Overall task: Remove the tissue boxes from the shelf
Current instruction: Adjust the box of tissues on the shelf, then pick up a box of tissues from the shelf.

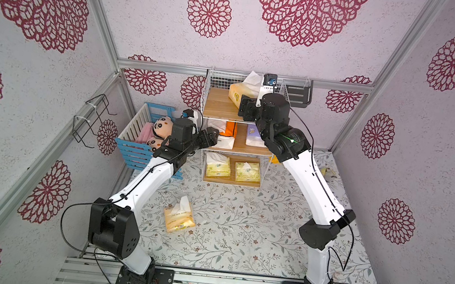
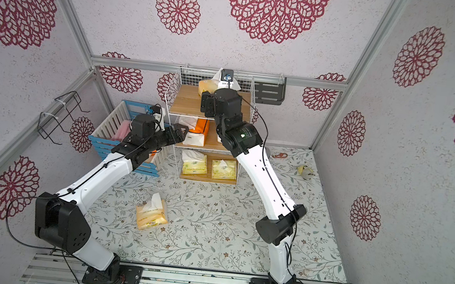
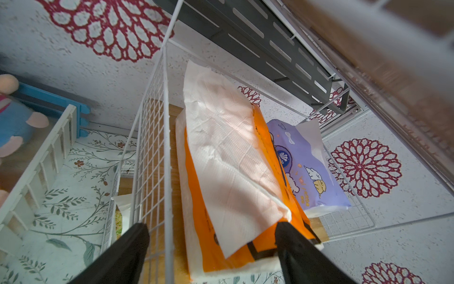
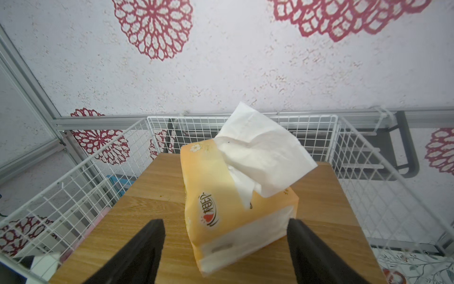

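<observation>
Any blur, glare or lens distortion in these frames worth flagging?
In both top views: even light, no glare, but the wide lens splays the frame posts. Left wrist view: a board of the shelf close to the lens is a brown blur; the bright orange pack is sharp. Right wrist view: the peach pack is slightly motion-blurred.

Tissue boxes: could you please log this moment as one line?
left gripper: open, facing orange pack on shelf | right gripper: open, straddling top-tier peach pack | second peach pack: on table
</observation>
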You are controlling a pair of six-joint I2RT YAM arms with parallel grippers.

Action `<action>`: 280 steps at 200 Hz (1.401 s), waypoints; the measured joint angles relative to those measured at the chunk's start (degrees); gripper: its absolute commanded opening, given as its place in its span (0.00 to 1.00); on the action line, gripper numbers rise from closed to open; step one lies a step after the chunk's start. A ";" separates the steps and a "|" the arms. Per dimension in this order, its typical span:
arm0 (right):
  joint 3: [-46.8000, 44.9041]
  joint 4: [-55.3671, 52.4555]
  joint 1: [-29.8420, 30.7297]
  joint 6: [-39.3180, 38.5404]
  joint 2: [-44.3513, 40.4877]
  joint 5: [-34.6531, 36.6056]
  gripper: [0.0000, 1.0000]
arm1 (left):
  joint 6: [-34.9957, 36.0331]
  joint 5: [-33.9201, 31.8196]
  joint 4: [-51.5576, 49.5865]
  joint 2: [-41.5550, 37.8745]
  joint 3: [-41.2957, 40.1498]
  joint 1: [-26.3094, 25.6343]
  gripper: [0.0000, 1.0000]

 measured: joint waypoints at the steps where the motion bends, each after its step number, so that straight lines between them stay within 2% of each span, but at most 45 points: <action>1: 0.00 0.00 0.00 0.00 0.07 0.02 0.86 | 0.00 0.00 0.00 0.00 0.00 0.00 0.88; 79: 0.00 1.73 0.11 -0.31 3.89 2.51 0.85 | 0.11 0.70 0.37 -0.02 -1.01 0.00 0.88; 101: 0.00 2.82 0.37 -1.75 5.03 4.13 0.81 | 0.09 0.76 0.46 -0.02 -1.29 -0.02 0.88; 123: -0.13 3.76 0.37 -3.19 5.46 5.33 0.73 | 0.09 0.81 0.46 -0.02 -1.38 -0.04 0.88; 159: -2.78 7.96 0.48 -6.38 5.46 6.56 0.39 | 0.11 0.72 0.44 -0.04 -1.38 -0.11 0.89; 181: -6.03 12.26 0.76 -7.43 4.55 7.19 0.10 | 0.13 0.63 0.26 -0.13 -1.38 -0.13 0.90; 192: -8.07 13.84 0.98 -8.24 3.50 7.26 0.00 | 0.20 0.57 -0.20 -0.31 -1.33 -0.24 0.90; 238: -18.49 18.25 1.29 -9.94 -3.30 5.62 0.00 | 1.22 -0.68 -4.87 -1.92 0.90 -1.05 0.94; 280: -25.66 18.34 1.73 -10.80 -11.34 1.11 0.00 | 2.01 -3.08 -9.11 -7.98 1.05 -1.49 0.98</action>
